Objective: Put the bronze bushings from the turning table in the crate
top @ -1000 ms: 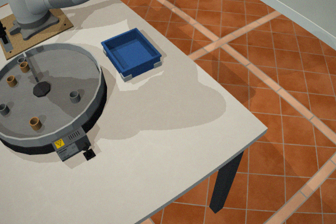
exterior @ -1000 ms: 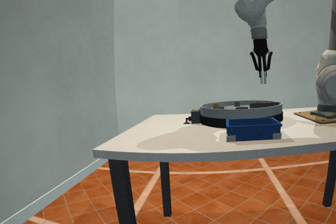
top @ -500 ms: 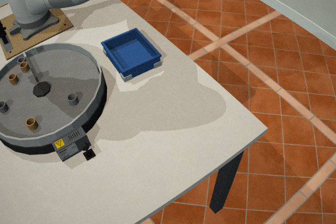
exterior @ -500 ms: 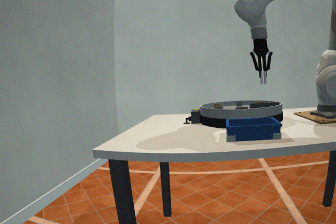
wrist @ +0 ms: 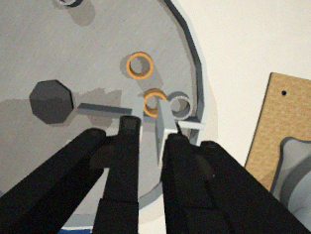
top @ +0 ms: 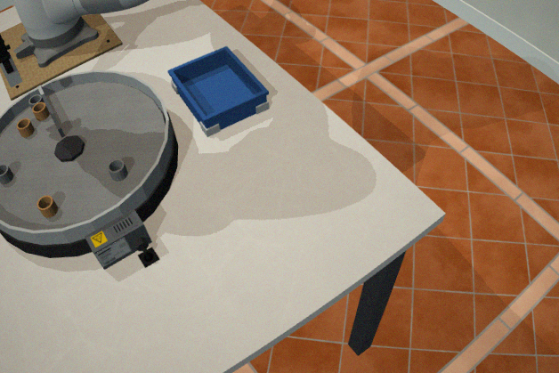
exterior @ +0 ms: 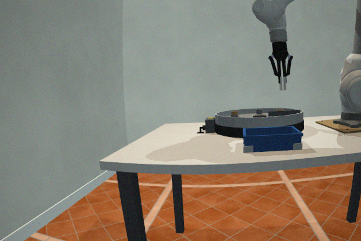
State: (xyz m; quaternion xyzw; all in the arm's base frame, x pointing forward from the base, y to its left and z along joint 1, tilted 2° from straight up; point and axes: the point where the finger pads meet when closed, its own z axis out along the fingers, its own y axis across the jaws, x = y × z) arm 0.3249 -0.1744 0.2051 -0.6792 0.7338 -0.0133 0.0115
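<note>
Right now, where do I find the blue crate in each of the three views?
Top: the blue crate is just above and left of centre, right of the turning table.
Exterior: right of centre, in front of the turning table.
Wrist: only a sliver at the bottom edge, left of centre.
Shared landmark: the turning table.

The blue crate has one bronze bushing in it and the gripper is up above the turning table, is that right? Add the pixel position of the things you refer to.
Not quite: the top view shows no bushing in the blue crate (top: 216, 117) (exterior: 269, 142). The gripper (exterior: 282, 89) (wrist: 149, 113) is indeed above the turning table (top: 156, 174) (exterior: 256, 122) (wrist: 199, 81).
</note>
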